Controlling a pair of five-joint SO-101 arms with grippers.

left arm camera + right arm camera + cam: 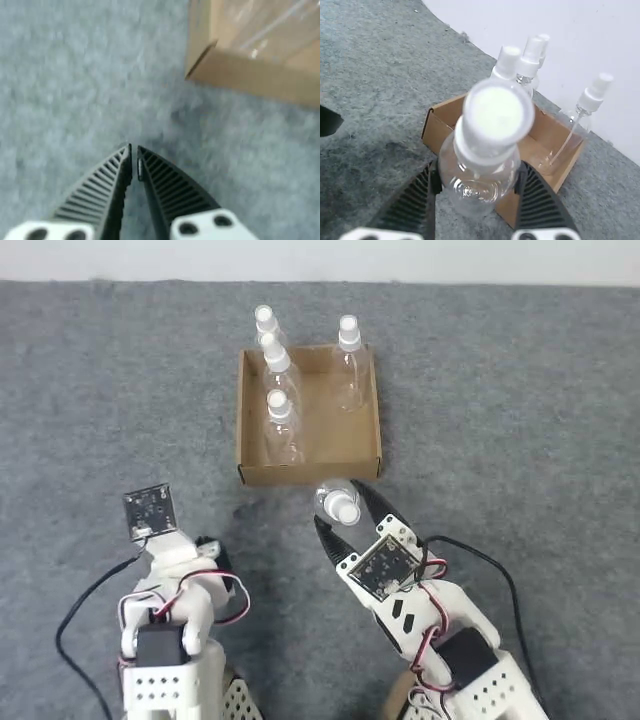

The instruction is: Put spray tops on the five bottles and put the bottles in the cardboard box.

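A clear spray bottle (479, 182) is gripped by the right claw (338, 503) just outside the near wall of the cardboard box (300, 472), its long axis near vertical, spray top (495, 117) uppermost. Four other bottles (283, 430) are stood upright in the box, their clear bodies hard to make out. The left claw (134, 152) is held closed and empty near a box corner.

4 bottles (283, 435) in box (310, 472), 5th bottle (338, 498) before
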